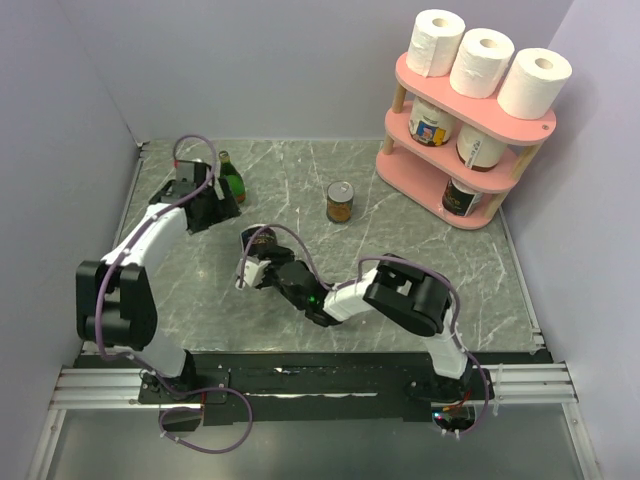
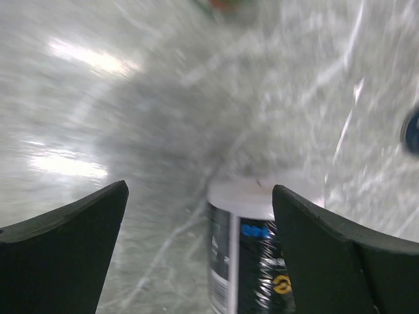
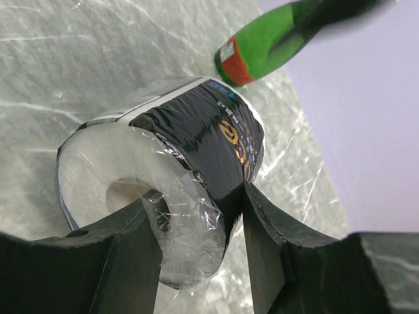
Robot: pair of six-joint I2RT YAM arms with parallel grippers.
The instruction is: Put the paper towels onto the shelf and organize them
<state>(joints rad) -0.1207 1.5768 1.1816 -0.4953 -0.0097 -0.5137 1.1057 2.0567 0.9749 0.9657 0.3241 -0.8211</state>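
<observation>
Three white paper towels (image 1: 436, 42) (image 1: 481, 62) (image 1: 533, 82) stand in a row on the top board of the pink shelf (image 1: 455, 103) at the back right. My right gripper (image 1: 256, 264) (image 3: 196, 196) is shut on a black-wrapped roll (image 1: 262, 243) (image 3: 209, 131) at mid-table, with one finger in its hollow core and the other on the wrapper. My left gripper (image 1: 220, 207) (image 2: 200, 196) is open and empty at the back left. The same wrapped roll (image 2: 252, 252) shows blurred beyond its fingers.
A green bottle (image 1: 231, 177) (image 3: 275, 42) stands beside my left gripper. A can (image 1: 340, 202) stands on the marble table (image 1: 420, 240) in front of the shelf. Wrapped rolls (image 1: 432, 122) (image 1: 481, 147) (image 1: 459, 195) stand on the shelf's middle and bottom tiers. Walls close in left, back and right.
</observation>
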